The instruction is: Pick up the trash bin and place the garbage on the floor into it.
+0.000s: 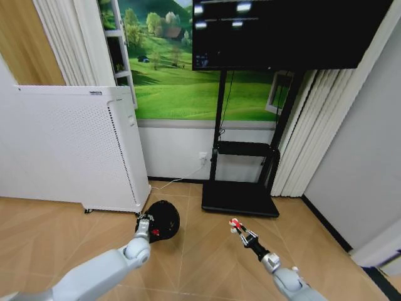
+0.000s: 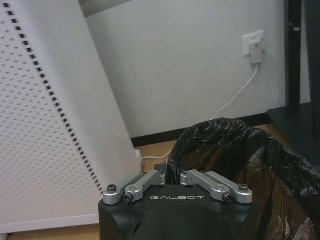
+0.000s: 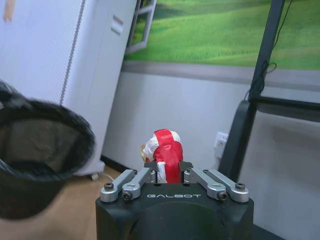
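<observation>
The trash bin [image 1: 165, 217], black mesh lined with a black bag, hangs tilted beside the white appliance. My left gripper [image 1: 145, 227] is shut on its rim. In the left wrist view the left gripper [image 2: 172, 172] pinches the bag-covered rim of the bin [image 2: 240, 150]. My right gripper [image 1: 238, 227] hovers over the floor to the right of the bin, shut on a red-and-white wrapper [image 1: 234, 222]. The right wrist view has the wrapper [image 3: 166, 152] sticking up between the right gripper's [image 3: 168, 170] closed fingers, with the bin's open mouth [image 3: 42, 150] off to one side.
A tall white perforated appliance [image 1: 69, 147] stands left of the bin. The black TV stand base [image 1: 240, 197] lies ahead on the right, under a screen. A wall socket with a white cable [image 2: 255, 46] is on the wall behind. Curtains and a grey wall close off the right.
</observation>
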### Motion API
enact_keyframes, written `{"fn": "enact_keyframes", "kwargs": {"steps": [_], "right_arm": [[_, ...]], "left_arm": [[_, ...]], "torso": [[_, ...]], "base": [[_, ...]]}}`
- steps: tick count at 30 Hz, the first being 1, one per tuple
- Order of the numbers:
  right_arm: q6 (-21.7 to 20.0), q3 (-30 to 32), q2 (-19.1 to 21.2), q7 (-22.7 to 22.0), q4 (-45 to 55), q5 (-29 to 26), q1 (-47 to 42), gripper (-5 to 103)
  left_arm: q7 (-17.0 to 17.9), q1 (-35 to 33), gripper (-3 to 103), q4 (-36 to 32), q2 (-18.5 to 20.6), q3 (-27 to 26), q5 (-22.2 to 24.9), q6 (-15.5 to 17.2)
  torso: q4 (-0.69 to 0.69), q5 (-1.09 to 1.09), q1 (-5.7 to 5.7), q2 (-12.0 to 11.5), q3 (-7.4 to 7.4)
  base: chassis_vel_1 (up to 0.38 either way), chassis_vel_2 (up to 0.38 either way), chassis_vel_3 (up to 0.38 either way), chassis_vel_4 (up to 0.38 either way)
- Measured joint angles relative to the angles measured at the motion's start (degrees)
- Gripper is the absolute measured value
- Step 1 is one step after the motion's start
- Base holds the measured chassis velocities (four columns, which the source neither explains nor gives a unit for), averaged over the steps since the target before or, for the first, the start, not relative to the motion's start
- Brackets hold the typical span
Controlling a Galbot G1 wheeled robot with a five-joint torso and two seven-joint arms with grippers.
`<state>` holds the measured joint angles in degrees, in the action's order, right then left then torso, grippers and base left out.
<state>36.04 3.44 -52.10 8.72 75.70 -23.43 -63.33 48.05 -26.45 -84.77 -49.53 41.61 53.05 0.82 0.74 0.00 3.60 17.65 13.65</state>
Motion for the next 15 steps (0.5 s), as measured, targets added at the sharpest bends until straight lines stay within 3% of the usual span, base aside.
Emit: {"fn": "enact_keyframes", "kwargs": {"steps": [3,9,15], "right_arm": [[-0.8,-0.9,0.3,-0.1,3.0,-1.7,-0.9,21],[-1.1,-2.1,-0.1,0.0,5.2,-1.8,-0.5,21],[-1.1,-1.6,-0.4,0.0,5.4,-1.9,-1.2,21]], "left_arm": [[0.0,1.6,8,1.9,-2.7,1.6,0.3,-0.1],[1.6,5.6,8,4.3,-9.9,8.4,1.8,-0.2],[3.0,8.3,8,4.2,-14.2,13.4,3.4,-0.2]], "torso": [[0.04,0.00,0.00,0.0,0.01],[-0.01,0.01,0.00,0.0,0.00],[0.03,0.00,0.00,0.0,0.00]], "base": [[0.000,0.000,0.000,0.000],[0.000,0.000,0.000,0.000],[0.000,0.000,0.000,0.000]]}}
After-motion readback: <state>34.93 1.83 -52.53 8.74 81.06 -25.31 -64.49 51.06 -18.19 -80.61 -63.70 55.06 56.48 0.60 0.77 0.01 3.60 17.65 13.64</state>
